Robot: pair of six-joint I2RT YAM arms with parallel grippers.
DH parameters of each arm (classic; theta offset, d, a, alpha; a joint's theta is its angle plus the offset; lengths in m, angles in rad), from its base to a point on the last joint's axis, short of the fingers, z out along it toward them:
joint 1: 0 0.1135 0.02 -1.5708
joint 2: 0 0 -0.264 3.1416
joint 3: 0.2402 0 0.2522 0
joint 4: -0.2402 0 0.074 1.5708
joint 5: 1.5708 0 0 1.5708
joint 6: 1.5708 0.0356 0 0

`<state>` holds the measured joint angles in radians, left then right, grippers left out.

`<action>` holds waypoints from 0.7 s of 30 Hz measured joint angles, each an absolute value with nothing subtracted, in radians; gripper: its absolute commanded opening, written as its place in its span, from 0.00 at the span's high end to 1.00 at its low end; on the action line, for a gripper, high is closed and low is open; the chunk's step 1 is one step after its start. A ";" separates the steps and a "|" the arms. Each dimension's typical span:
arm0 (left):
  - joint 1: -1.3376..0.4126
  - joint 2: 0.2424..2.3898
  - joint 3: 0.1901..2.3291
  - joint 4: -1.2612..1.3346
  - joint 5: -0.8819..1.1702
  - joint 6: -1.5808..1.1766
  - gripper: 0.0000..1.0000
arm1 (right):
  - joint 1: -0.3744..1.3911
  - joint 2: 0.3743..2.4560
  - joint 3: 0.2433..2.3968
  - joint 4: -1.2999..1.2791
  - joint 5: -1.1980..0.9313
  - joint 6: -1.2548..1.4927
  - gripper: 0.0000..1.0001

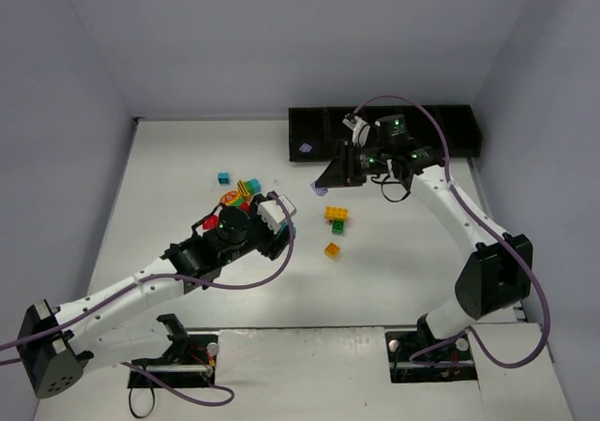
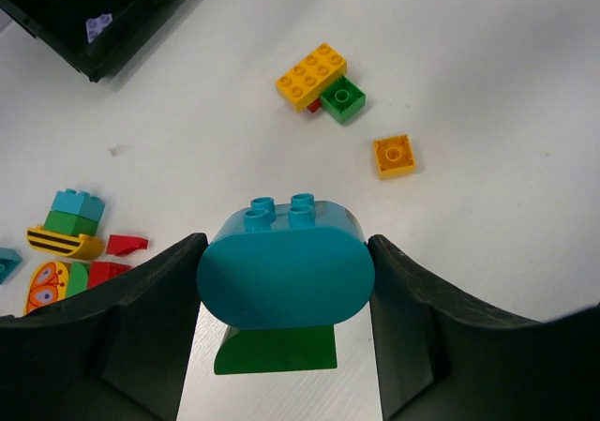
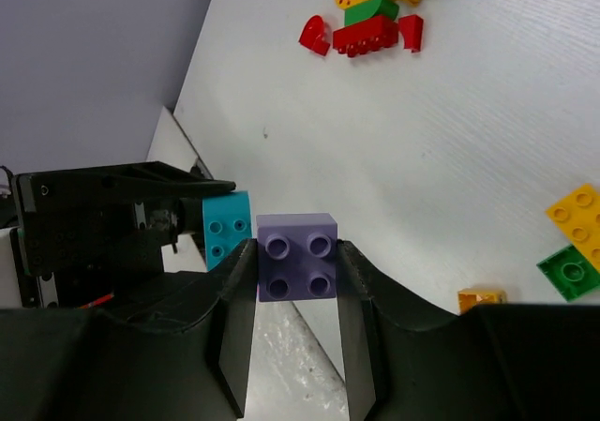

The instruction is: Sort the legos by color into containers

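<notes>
My left gripper point(image 2: 286, 271) is shut on a rounded teal brick point(image 2: 286, 266), held above the table; a green brick point(image 2: 277, 348) shows just beneath it, and I cannot tell if the two are joined. My right gripper point(image 3: 297, 271) is shut on a lilac four-stud brick point(image 3: 297, 269), in front of the long black tray of bins point(image 1: 441, 126). From above, the left gripper point(image 1: 284, 217) is mid-table and the right gripper point(image 1: 322, 187) sits by the tray's left end. One lilac piece point(image 1: 305, 147) lies in the leftmost bin.
Loose bricks lie on the white table: a red, green, teal and patterned cluster point(image 1: 236, 196), a lone teal brick point(image 1: 223, 177), a yellow brick beside a green one point(image 1: 337, 217), and a small orange brick point(image 1: 332, 249). Grey walls close in the table's left, back and right.
</notes>
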<state>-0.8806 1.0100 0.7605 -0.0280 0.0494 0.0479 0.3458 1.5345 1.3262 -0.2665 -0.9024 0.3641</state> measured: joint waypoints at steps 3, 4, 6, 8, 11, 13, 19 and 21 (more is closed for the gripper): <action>-0.879 1.009 0.756 -0.041 0.039 0.040 1.00 | 0.348 1.556 1.367 -0.272 -0.847 0.350 1.00; -0.878 1.008 0.756 -0.043 0.033 0.039 1.00 | 0.350 1.578 1.398 -0.273 -0.821 0.344 1.00; -0.875 0.999 0.756 -0.048 0.012 0.033 1.00 | 0.356 1.644 1.488 -0.270 -0.731 0.332 1.00; -0.867 0.985 0.756 -0.051 -0.007 0.024 1.00 | 0.358 1.732 1.586 -0.250 -0.633 0.323 1.00; -0.858 0.958 0.756 -0.067 -0.035 -0.002 1.00 | 0.357 1.876 1.711 -0.210 -0.459 0.316 1.00; -0.854 0.941 0.755 -0.075 -0.046 -0.020 1.00 | 0.355 1.984 1.793 -0.187 -0.367 0.315 1.00; -0.849 0.892 0.741 -0.090 -0.052 -0.076 1.00 | 0.355 2.314 2.087 -0.168 -0.204 0.316 1.00; -0.849 0.874 0.738 -0.101 -0.054 -0.092 1.00 | 0.354 2.399 2.171 -0.168 -0.180 0.316 1.00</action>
